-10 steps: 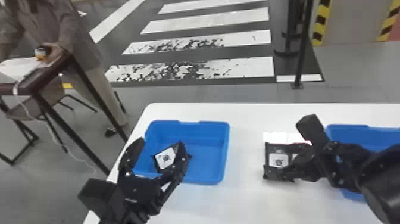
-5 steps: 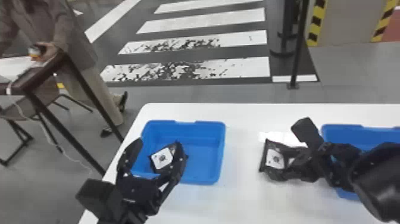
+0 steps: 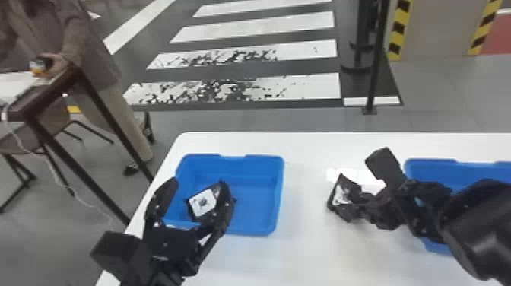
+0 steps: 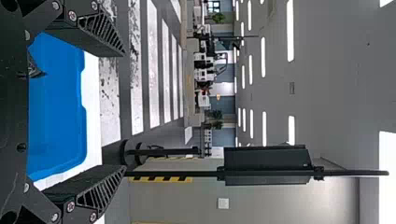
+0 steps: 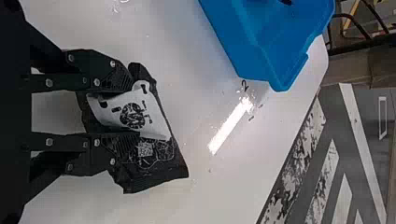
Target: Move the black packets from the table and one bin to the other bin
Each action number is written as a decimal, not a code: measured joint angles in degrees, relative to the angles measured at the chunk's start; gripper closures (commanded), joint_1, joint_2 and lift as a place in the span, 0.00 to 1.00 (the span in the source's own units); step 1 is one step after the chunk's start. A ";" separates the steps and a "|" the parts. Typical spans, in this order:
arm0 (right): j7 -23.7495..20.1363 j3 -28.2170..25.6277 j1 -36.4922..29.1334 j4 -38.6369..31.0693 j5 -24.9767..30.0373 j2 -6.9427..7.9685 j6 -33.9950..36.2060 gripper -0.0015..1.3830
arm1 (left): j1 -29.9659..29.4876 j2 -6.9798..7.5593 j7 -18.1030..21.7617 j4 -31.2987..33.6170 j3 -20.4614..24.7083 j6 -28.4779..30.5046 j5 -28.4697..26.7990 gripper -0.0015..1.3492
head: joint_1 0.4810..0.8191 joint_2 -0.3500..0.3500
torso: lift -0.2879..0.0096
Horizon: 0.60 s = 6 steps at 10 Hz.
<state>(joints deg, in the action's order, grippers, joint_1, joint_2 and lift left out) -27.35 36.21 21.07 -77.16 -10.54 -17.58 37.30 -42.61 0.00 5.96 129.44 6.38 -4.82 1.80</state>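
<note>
My left gripper (image 3: 198, 185) stands open over the near left part of the left blue bin (image 3: 258, 228). A black packet with a white label (image 3: 203, 201) lies in that bin, seen between its fingers. In the left wrist view the left gripper (image 4: 123, 111) is apart-fingered, with the blue bin (image 4: 56, 112) beyond. Right of the left bin, my right gripper (image 3: 353, 197) is shut on another black packet (image 3: 340, 196), which rests tilted on the table. The right wrist view shows the right gripper (image 5: 133, 112) pinching this packet (image 5: 159, 163) across its white label.
The right blue bin (image 3: 429, 167) is partly covered by my right arm. Both bins stand on the white table (image 3: 308, 247). The left bin (image 5: 261, 42) appears beyond the held packet in the right wrist view. Behind the table are floor stripes and a thin black post (image 3: 374, 68).
The packet in my right gripper has turned from lying nearly level to a steeper tilt and shifted slightly left. The head view has panned a little right; my left gripper stays over its bin.
</note>
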 measured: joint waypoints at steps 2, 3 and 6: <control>0.81 -0.18 -1.09 -1.53 -0.72 -0.04 -2.47 0.91 | -0.38 0.00 0.04 0.00 0.30 -0.83 0.09 0.14 | 0.63 0.89 | 0.60; 1.61 -1.51 -2.61 -4.79 -0.88 -0.11 -4.70 0.91 | -0.73 0.00 0.15 0.00 0.64 -1.44 0.19 0.14 | 0.63 0.91 | 0.60; 2.58 -20.07 -14.51 -23.17 7.15 0.70 -4.67 0.91 | -1.14 0.00 0.28 0.00 1.20 -2.30 0.32 0.13 | 0.63 0.82 | 0.60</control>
<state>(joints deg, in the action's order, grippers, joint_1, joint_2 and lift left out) -24.77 16.14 6.56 -100.32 -3.39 -16.88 32.63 -43.76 0.00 6.24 129.44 7.58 -7.11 2.13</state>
